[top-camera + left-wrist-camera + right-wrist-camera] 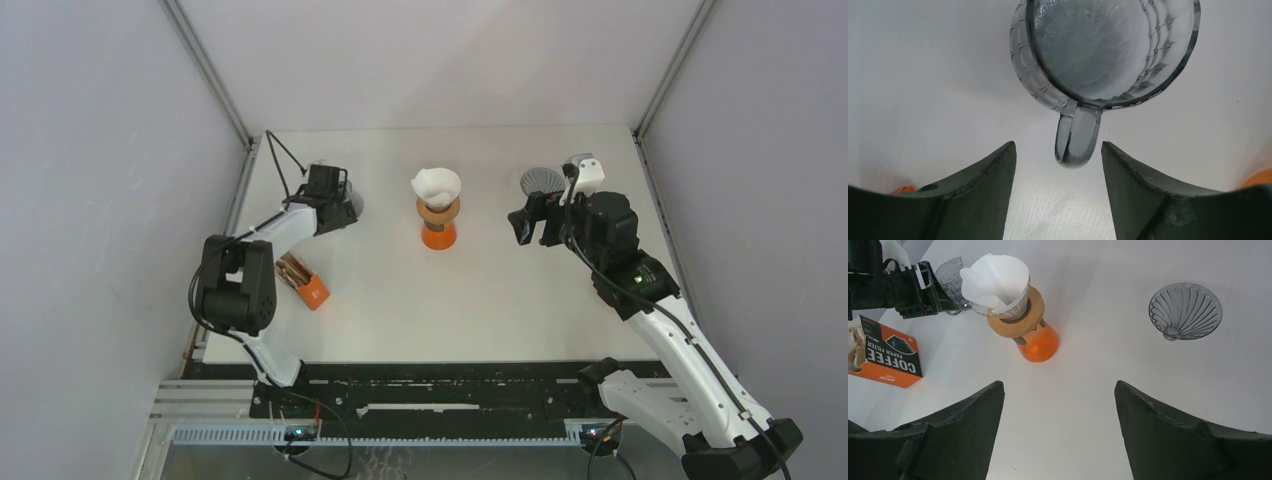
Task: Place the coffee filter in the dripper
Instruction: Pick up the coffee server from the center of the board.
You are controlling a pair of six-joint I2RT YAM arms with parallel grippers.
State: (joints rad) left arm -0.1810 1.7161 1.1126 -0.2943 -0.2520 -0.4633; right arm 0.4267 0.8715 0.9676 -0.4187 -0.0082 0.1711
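A white paper coffee filter [437,184] [995,279] sits crumpled in the glass dripper with a wooden collar [1019,320], on top of an orange carafe [438,236] [1038,346] at the table's middle. My left gripper [337,208] [1058,147] is open at the back left, just in front of a ribbed glass cup [1108,50]. The cup's handle [1078,136] points between the fingertips and touches neither. My right gripper [530,222] [1058,385] hangs open and holds nothing, to the right of the carafe.
A second ribbed glass cone [541,181] [1185,310] lies at the back right. An orange box of coffee paper filters [305,285] [890,357] lies near the left edge, beside the left arm. Grey walls close in the table on both sides.
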